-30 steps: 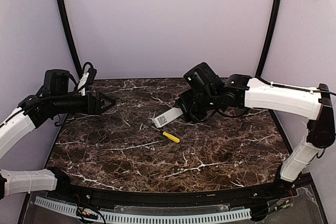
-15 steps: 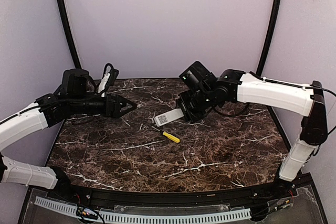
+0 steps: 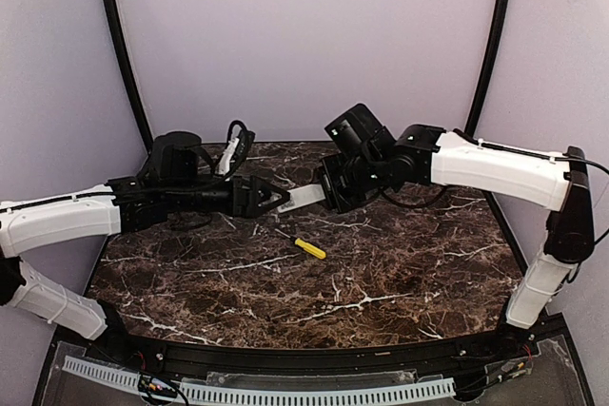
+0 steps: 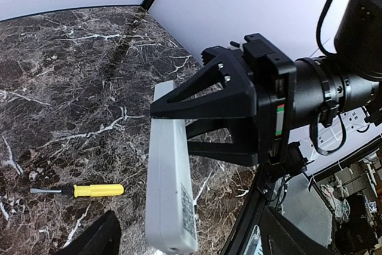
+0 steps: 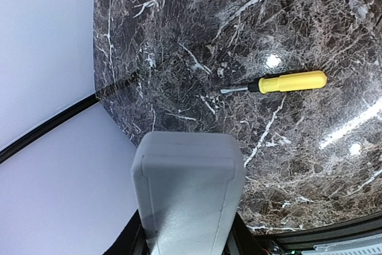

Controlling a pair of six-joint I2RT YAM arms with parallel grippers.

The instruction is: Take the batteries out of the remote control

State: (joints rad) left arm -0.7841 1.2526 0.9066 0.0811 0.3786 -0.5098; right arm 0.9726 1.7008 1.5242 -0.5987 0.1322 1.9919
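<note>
White remote pinched by right gripper, off table; left gripper gaping, holding nothing, remote's free end between fingers.

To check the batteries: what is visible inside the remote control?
Nothing inside shows. The remote control, held by the right end effector, presents only its white outer shell with a sticker; any batteries are covered.

Bright, even overhead light, soft shadows. Glare spots on the glossy marble table in the right wrist view. Wrist views bend at the edges. The close-up remote control is soft, the screwdriver sharp.
</note>
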